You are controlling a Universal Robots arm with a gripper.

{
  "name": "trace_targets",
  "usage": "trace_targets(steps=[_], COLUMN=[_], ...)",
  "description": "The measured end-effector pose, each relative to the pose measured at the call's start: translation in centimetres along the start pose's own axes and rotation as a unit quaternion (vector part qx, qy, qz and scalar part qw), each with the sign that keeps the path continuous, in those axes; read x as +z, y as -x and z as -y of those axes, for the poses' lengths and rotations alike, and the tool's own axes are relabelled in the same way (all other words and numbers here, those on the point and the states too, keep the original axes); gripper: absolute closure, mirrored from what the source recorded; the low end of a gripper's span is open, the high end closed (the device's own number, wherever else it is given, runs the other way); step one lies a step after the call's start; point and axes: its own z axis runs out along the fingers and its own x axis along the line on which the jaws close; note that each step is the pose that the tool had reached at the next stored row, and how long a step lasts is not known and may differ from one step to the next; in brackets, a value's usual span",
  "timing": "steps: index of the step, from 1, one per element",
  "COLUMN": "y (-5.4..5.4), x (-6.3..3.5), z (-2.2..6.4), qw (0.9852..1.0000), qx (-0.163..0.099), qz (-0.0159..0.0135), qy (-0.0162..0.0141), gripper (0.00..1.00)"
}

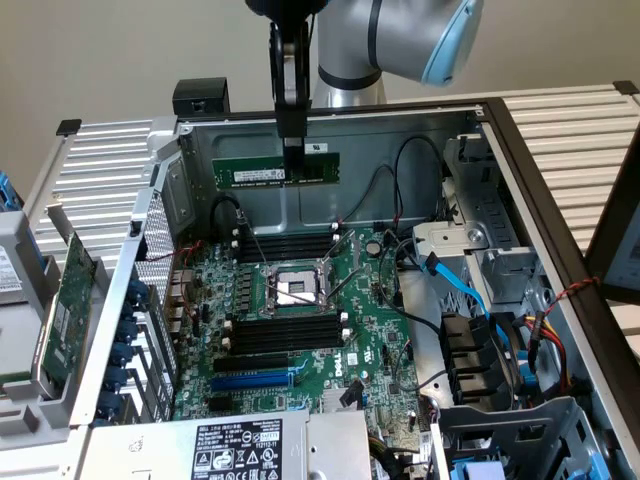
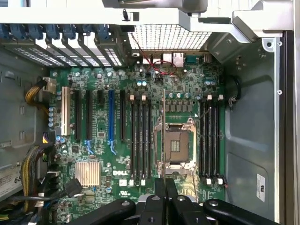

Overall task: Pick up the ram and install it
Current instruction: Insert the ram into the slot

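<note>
Your gripper (image 1: 292,128) hangs above the open computer case (image 1: 560,200), near twelve o'clock in the exterior view, with its fingers (image 1: 293,160) clamped together on the ram (image 1: 276,170). The ram is held in the air, level and on its long edge, pinched at its upper edge a little past its middle. It sits in front of the case's grey back wall, above the motherboard (image 1: 310,345) and clear of it. A white label shows on the green stick to the nine o'clock side of the fingers.

Below the ram, the motherboard lies flat in the case. The processor socket (image 1: 297,290) is at its centre. One bank of black memory slots (image 1: 290,243) runs just on the twelve o'clock side of the socket, nearest beneath the ram, and a second bank (image 1: 287,335) lies on the six o'clock side. Every slot in both banks looks bare.

At nine o'clock in the exterior view a green expansion card (image 1: 66,300) stands on edge outside the case wall. Blue cables (image 1: 462,285) run at about three o'clock, and a power supply with a white label (image 1: 238,448) sits at six o'clock.

In the wrist view, the black fingers (image 2: 165,187) show pressed close together, with the thin edge of the ram (image 2: 164,140) running across the socket (image 2: 176,146). The two slot banks (image 2: 141,140) flank the socket on either side.
</note>
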Motion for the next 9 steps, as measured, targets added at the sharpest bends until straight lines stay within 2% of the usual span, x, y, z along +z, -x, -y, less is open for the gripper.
trace_targets(steps=[9], y=[0.0], x=[1.65], z=[0.02], qw=[1.0], qx=[0.001], qz=[0.0002], qy=[0.0], gripper=[0.88])
